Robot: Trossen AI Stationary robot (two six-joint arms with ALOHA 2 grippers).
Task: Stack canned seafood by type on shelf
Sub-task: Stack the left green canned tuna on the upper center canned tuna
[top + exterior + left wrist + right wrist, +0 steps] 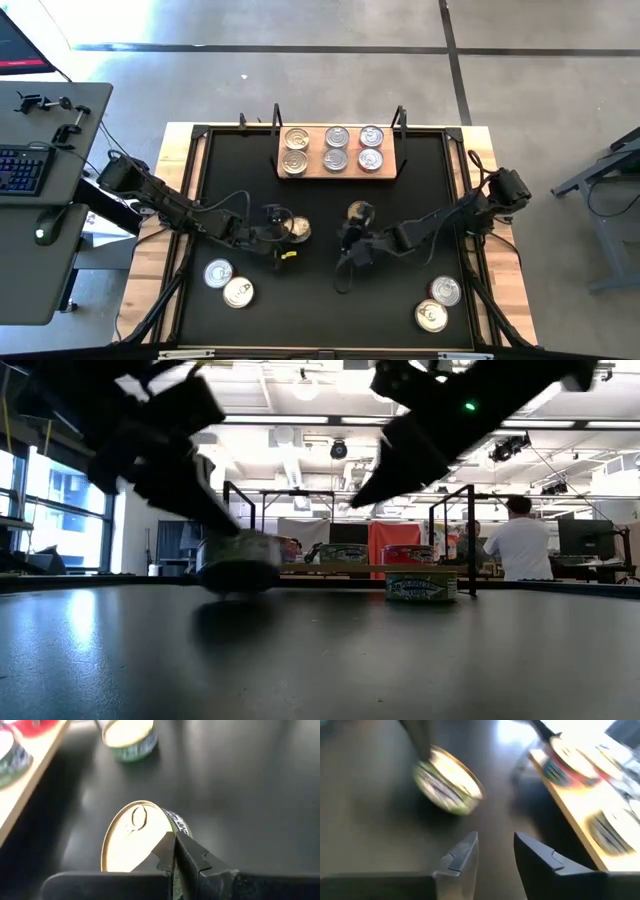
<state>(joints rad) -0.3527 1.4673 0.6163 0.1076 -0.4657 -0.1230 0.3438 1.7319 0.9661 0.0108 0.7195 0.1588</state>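
The shelf (290, 174), a light-wood board at the mat's far edge, carries several tins (335, 150). My left gripper (173, 840) is shut on a gold-lidded tin (132, 837) at the mat's middle (297, 230). My right gripper (495, 845) hovers open just right of it (350, 248), with nothing between its fingers. Another gold-lidded, green-labelled tin (360, 212) sits flat on the mat in front of the shelf (129, 737). My left gripper pinches the tin at its rim (169, 822), one finger on the gold lid and the other outside the side wall (181, 826). The fingers slant downward from the table's left. The tin sits tilted in the hold (450, 782).
A silver-lidded and a gold-lidded tin lie near the mat's front left, and another such pair lies at the front right. Black wire posts (277, 115) rise at the shelf's ends. A person (518, 545) stands in the room beyond the table.
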